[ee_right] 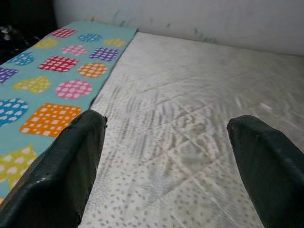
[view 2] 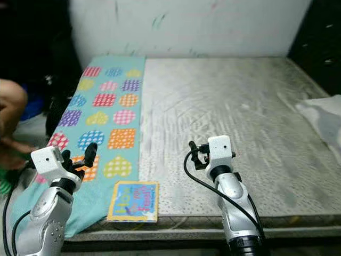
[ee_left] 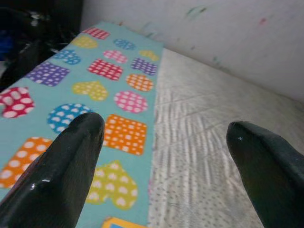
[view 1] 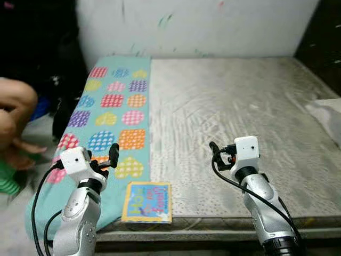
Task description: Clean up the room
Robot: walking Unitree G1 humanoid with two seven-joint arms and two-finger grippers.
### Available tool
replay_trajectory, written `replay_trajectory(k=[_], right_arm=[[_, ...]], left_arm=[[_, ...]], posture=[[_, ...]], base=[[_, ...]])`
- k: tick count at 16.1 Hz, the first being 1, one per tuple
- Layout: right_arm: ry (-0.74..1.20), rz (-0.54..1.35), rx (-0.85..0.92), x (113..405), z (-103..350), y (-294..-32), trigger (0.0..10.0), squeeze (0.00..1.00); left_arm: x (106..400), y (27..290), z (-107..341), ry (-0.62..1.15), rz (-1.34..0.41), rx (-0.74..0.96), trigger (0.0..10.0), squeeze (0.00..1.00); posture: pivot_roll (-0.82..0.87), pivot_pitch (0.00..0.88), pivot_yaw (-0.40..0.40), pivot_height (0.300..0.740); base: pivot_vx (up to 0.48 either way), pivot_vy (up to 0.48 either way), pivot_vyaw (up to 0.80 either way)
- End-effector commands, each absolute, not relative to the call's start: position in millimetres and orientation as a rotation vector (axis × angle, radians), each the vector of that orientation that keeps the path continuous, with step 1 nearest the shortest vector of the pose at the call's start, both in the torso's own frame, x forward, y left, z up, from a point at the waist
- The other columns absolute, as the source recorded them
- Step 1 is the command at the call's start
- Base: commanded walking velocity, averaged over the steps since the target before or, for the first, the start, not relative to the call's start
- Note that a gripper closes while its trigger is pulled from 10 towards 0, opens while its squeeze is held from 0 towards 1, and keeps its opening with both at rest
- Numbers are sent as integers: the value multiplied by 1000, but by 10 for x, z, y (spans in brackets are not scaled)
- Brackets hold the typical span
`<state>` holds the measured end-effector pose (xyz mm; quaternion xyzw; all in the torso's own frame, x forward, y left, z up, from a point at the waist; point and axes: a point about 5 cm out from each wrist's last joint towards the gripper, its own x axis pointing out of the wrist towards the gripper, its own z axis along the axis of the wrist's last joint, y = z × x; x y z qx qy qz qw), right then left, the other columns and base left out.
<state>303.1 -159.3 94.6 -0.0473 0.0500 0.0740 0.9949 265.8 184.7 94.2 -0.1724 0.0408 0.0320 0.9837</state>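
A bare grey mattress (view 1: pixel 240 101) lies before me. Along its left side is spread a teal blanket (view 1: pixel 114 106) printed with coloured hearts and squares. A small colourful book (view 1: pixel 147 201) lies flat at the mattress's front edge, partly on the blanket. My left gripper (ee_left: pixel 166 137) is open, raised over the blanket's near end, just left of and nearer me than the book. Over the front middle of the mattress my right gripper (ee_right: pixel 166 128) hangs open. Neither holds anything.
A person's bare leg (view 1: pixel 13 114) is at the far left beside the bed, with dark clutter (view 1: pixel 58 85) behind it. A pale grey cloth (view 1: pixel 327 114) lies at the mattress's right edge. A scribbled white wall (view 1: pixel 202 26) backs the bed.
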Motion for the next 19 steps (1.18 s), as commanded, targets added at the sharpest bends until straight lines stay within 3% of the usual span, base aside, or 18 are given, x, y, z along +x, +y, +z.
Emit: replay_trajectory(k=[1,5,8,14,19], right_arm=[[113,152,-92,3035,933,-1581,10000,0],[124,147,-78,3043,927,-1586,10000,0],[126,142,-80,3054,931,-1590,10000,0],[124,144,-83,3064,938,-1586,10000,0],[126,147,-87,3060,935,-1584,10000,0]], left_arm=[[2655,1859,953,84,73,-331,10000,0],[2664,1861,950,88,78,-333,10000,0],[2674,1866,949,89,82,-335,10000,0],[2684,1866,970,75,74,-334,10000,0],[2682,1855,978,69,61,-340,10000,0]], posture=[[-95,0,15,740],[-96,0,13,740],[-98,0,13,740],[-101,0,16,740],[-102,0,16,740]], base=[[0,0,0],[0,0,0],[0,0,-800],[0,0,0],[298,0,0]])
